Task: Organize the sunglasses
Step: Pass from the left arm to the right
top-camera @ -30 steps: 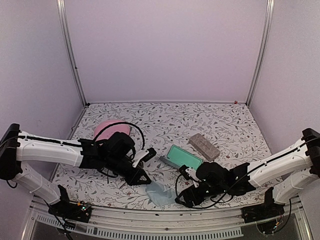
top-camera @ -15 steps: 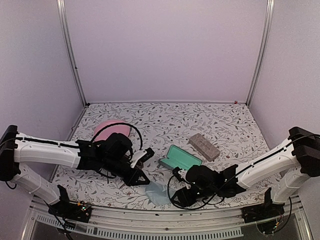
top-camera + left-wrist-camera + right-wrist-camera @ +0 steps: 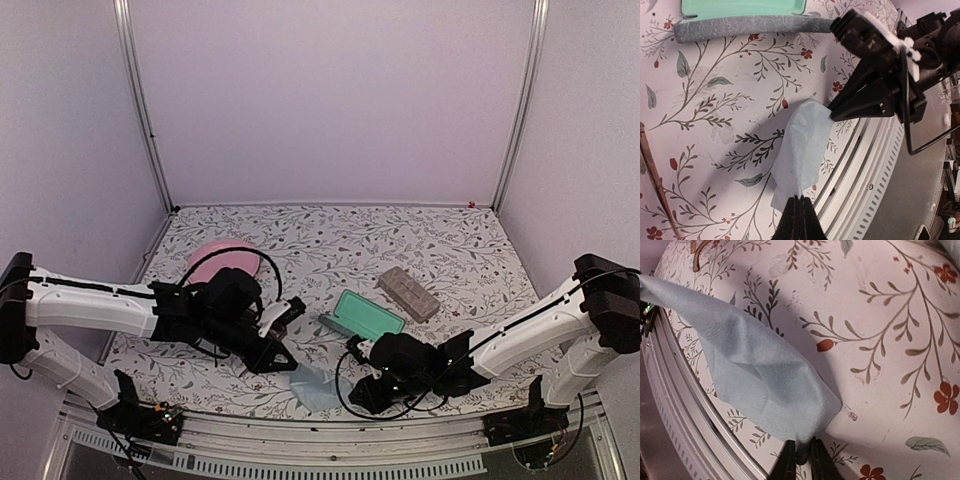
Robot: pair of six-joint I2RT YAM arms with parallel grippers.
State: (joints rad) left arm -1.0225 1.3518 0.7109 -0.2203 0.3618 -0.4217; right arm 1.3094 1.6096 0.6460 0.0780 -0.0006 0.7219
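A pale blue cloth [image 3: 318, 386] lies near the table's front edge, stretched between both grippers. My left gripper [image 3: 801, 199] is shut on the cloth's [image 3: 805, 145] left corner. My right gripper [image 3: 800, 446] pinches the cloth's [image 3: 755, 370] opposite edge, jaws nearly together with fabric between them. Of the sunglasses I see only a thin reddish-brown temple [image 3: 655, 175] at the left wrist view's left edge and a brown piece [image 3: 699, 252] at the top left of the right wrist view. In the top view the left arm [image 3: 230, 310] hides them.
An open case with a teal inside [image 3: 368, 314] lies mid-table just beyond the cloth. A grey-brown closed case [image 3: 408, 293] lies behind it to the right. A round pink thing [image 3: 215, 258] sits behind the left arm. The metal front rail [image 3: 875, 165] runs close by the cloth.
My right gripper has moved left to the cloth's right edge and closed its jaws on it. My left gripper, still shut on the cloth, has stayed almost in place.
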